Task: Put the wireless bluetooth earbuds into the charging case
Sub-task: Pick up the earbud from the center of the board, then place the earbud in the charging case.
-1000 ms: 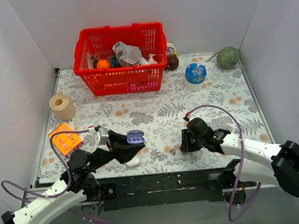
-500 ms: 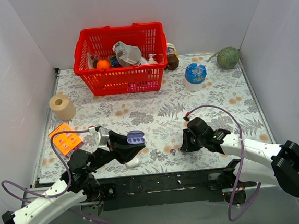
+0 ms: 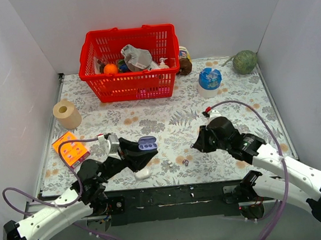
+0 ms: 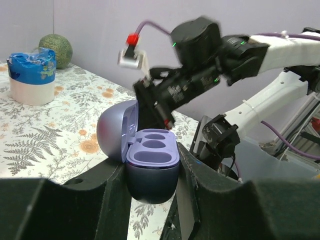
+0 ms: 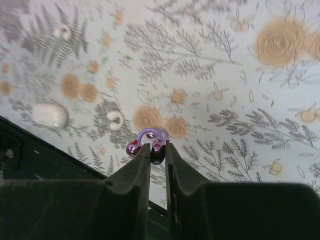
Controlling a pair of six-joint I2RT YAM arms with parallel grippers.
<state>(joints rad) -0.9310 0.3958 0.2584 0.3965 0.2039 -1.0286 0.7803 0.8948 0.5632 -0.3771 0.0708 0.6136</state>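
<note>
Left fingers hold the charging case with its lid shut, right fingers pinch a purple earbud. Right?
Not quite. The charging case has its lid open, hinged back, with both wells empty, as the left wrist view shows. The left fingers do hold it, and the right fingers do pinch a purple earbud.

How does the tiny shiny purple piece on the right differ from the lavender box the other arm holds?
The shiny purple earbud is far smaller than the matte lavender charging case. The earbud is glossy and curved; the case is dull and rounded. The case stands open, lid tipped back, both wells empty; the earbud is not in it. Both are purplish, and each is clamped: earbud in the right tool, case in the left tool.
</note>
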